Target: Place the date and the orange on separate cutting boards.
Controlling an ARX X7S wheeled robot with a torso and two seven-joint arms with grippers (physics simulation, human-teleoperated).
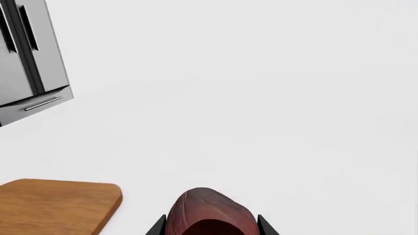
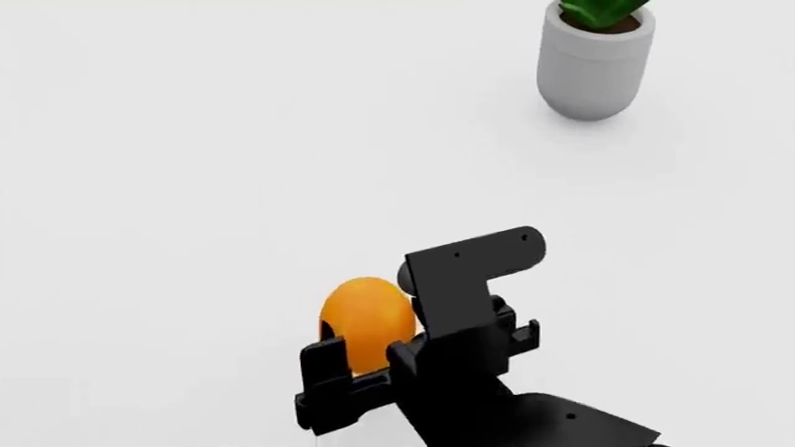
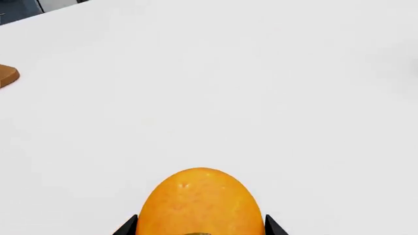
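The dark reddish-brown date (image 1: pixel 207 210) sits between the two black fingers of my left gripper (image 1: pixel 209 229), which is shut on it above the white table. An orange-brown cutting board (image 1: pixel 56 203) lies close beside it on the table. The bright orange (image 3: pixel 199 203) is gripped between the fingers of my right gripper (image 3: pixel 199 229). The head view shows the orange (image 2: pixel 367 321) held in the right gripper (image 2: pixel 367 361). The corner of a cutting board (image 3: pixel 8 76) shows far off in the right wrist view. My left arm is out of the head view.
A white pot with a green plant (image 2: pixel 597 56) stands at the back right of the white table (image 2: pixel 186 186). A grey steel fridge (image 1: pixel 29 58) stands beyond the table in the left wrist view.
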